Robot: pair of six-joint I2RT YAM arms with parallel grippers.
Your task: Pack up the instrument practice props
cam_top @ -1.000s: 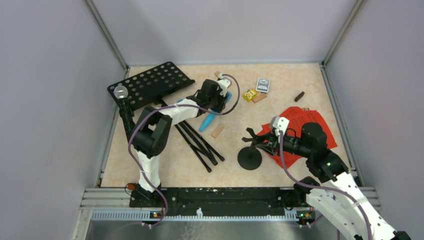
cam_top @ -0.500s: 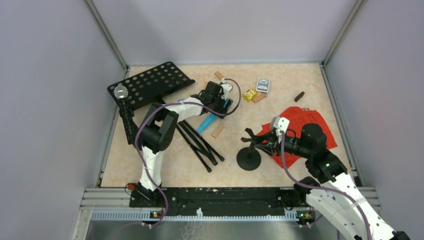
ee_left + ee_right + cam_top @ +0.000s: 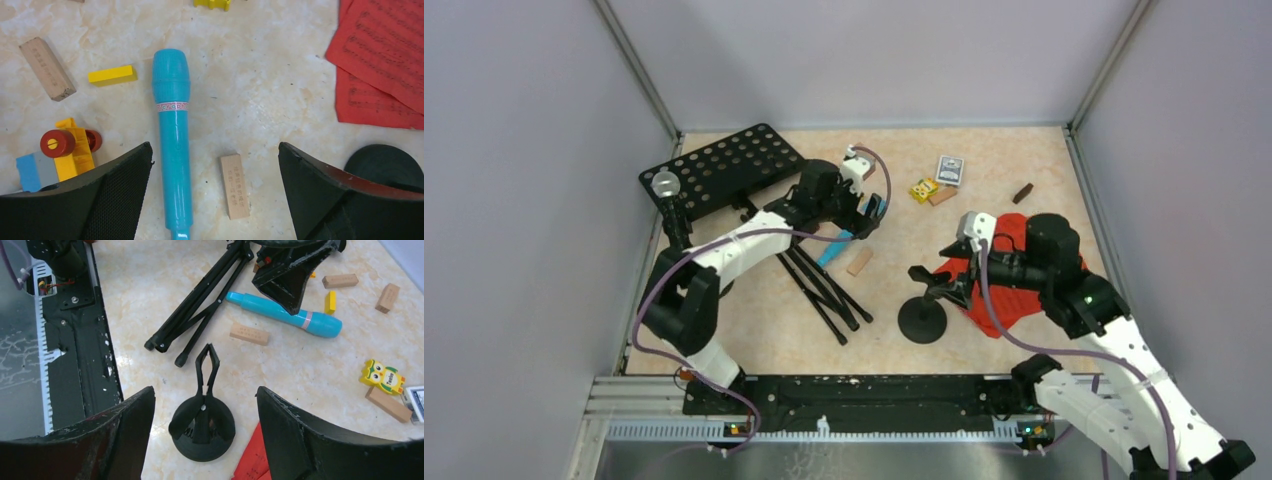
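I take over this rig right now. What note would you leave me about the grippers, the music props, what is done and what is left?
Left gripper: open, over the blue microphone, which lies flat on the table.
Right gripper: open, above the round-based mic holder, which stands upright and is not gripped.
Music desk lies at the far left, with its tripod legs folded on the table. The silver-headed microphone is beside the desk. The red sheet-music pages are on the right side.
Done: nothing packed; no box in view.
Left: all props.
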